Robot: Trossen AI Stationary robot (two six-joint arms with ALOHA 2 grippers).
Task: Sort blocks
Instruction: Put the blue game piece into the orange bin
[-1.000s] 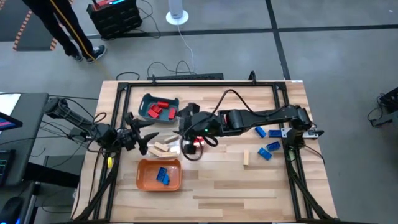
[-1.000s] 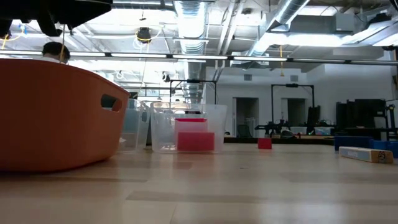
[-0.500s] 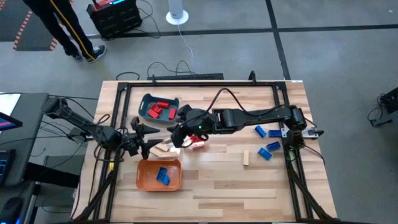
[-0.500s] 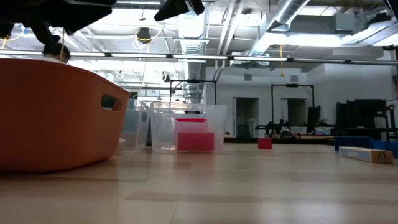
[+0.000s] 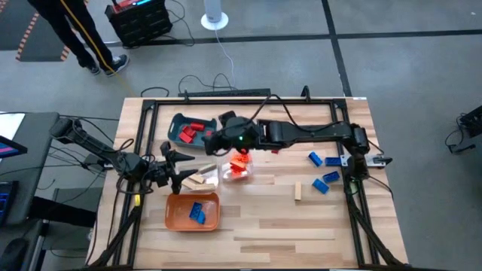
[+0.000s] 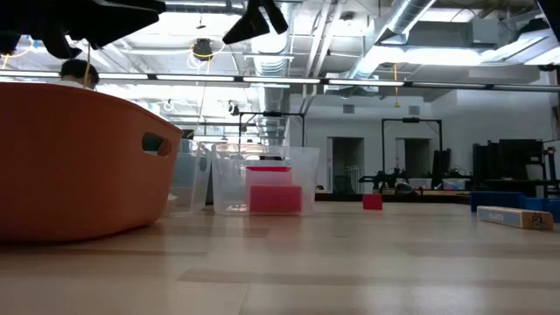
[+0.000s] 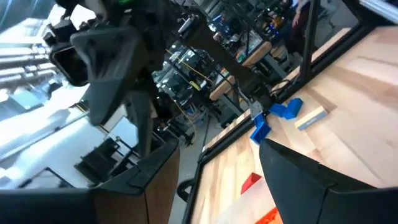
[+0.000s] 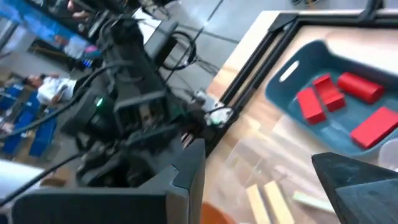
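Observation:
My right gripper (image 5: 212,143) (image 8: 258,155) is partly open and holds nothing. It hangs beside the teal tray (image 5: 179,123) (image 8: 292,81), in which several red blocks (image 5: 193,132) (image 8: 339,99) lie. My left gripper (image 5: 183,167) (image 7: 217,146) is partly open too, above the table's left side beside a clear tray of tan blocks (image 5: 198,179) (image 8: 266,194). Red and orange blocks (image 5: 239,165) sit in a second clear tray. Blue blocks (image 5: 197,212) lie in the orange tray (image 5: 175,214) (image 6: 79,166). Four blue blocks (image 5: 324,179) (image 7: 277,115) and a tan block (image 5: 297,190) (image 7: 311,117) lie on the table's right part.
The black frame rails (image 5: 241,102) run along the table's far, left and right sides. Bare wood (image 5: 301,226) lies toward the near edge, right of the orange tray. A person's legs (image 5: 79,34) show on the floor beyond the table's far left corner.
My right gripper has moved from above the clear tray of red and orange blocks and swung toward the far edge and the left, ending beside the teal tray. The red and orange blocks stay in the clear tray.

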